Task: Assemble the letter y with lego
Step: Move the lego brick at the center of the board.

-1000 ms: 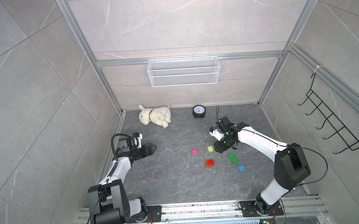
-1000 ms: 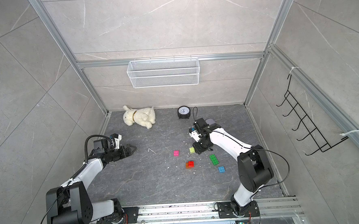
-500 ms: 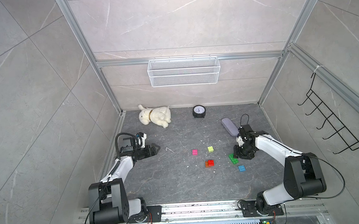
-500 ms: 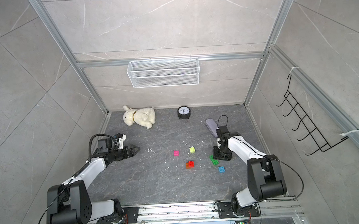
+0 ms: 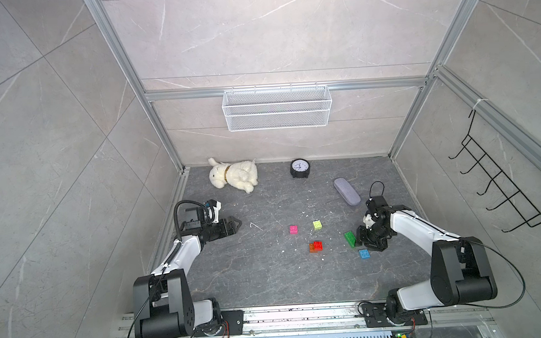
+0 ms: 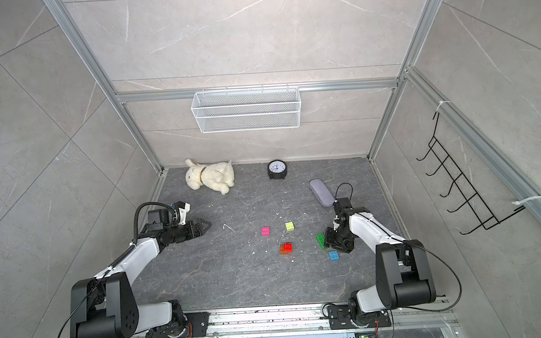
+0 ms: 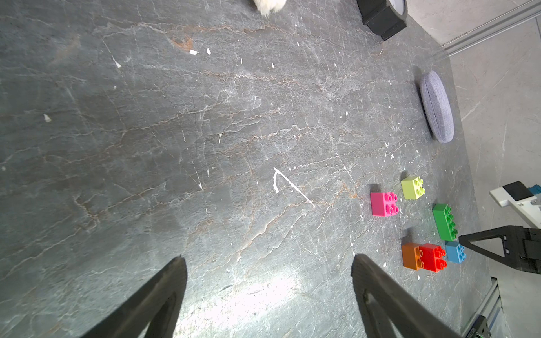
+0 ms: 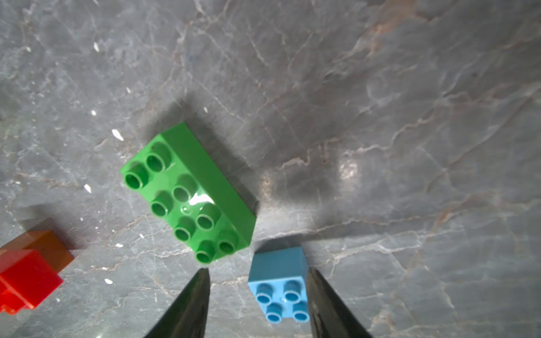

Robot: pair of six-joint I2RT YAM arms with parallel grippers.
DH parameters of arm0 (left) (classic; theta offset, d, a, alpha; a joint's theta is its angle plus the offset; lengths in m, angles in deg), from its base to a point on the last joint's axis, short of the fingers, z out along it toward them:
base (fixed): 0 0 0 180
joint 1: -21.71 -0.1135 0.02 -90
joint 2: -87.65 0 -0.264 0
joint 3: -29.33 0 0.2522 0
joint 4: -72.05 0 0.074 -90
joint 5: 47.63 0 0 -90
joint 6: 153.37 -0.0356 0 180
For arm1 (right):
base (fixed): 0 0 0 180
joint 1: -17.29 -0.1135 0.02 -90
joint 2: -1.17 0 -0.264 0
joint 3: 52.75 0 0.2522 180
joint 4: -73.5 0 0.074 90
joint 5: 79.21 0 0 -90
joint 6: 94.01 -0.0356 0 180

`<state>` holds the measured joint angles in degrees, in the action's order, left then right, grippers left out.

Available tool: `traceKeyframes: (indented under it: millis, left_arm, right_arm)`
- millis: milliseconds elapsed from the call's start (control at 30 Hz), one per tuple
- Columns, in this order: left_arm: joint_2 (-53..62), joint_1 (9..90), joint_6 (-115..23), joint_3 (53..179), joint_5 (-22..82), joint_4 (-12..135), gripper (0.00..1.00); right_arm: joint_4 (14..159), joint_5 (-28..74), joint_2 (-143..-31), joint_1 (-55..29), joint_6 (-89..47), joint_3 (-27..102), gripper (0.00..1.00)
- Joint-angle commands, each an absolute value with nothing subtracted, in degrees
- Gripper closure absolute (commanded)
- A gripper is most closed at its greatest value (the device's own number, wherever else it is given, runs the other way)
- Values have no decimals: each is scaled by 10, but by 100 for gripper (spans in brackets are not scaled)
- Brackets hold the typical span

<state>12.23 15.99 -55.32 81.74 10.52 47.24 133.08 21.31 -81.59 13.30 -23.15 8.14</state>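
Your right gripper (image 8: 258, 270) is down at the dark stone-look tabletop (image 8: 409, 117) with its jaws parted beside the small blue four-stud plastic brick (image 8: 278, 279). Neither finger is against the brick, and nothing is gripped. I read that as lining up to take a piece for the letter y. Mind the long green eight-stud plastic brick (image 8: 187, 190): its near end lies just beside one finger and could get nudged as you close. Your left gripper (image 7: 268, 257) hangs well apart from the pieces, jaws spread wide and empty, probably parked there to leave the right arm room. No letter exists yet. Only the small red plastic brick (image 5: 318, 245) and the small orange plastic brick (image 5: 311, 248) sit together, red apparently stepped onto orange, while the small pink plastic brick (image 5: 293, 229) and the small yellow-green plastic brick (image 5: 317, 225) lie loose nearby. In both top views the right gripper's own body hides its fingertips, but the blue brick shows in the open beside it. The right wrist view misses pink and yellow-green, though, which the left wrist view gathers with the other four in a single cluster.
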Motion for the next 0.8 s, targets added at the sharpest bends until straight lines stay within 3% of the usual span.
traceKeyframes:
  millis: [0, 267, 767]
  left_arm:
    - [127, 161, -542, 813, 92, 484, 9]
    - [129, 174, -534, 812, 86, 493, 9]
    - [139, 212, -527, 809, 91, 505, 9]
  right_arm:
    - [1327, 234, -792, 134, -248, 73, 44]
    - [1344, 240, -761, 122, -261, 67, 44]
    - [1352, 186, -798, 0, -300, 176, 44]
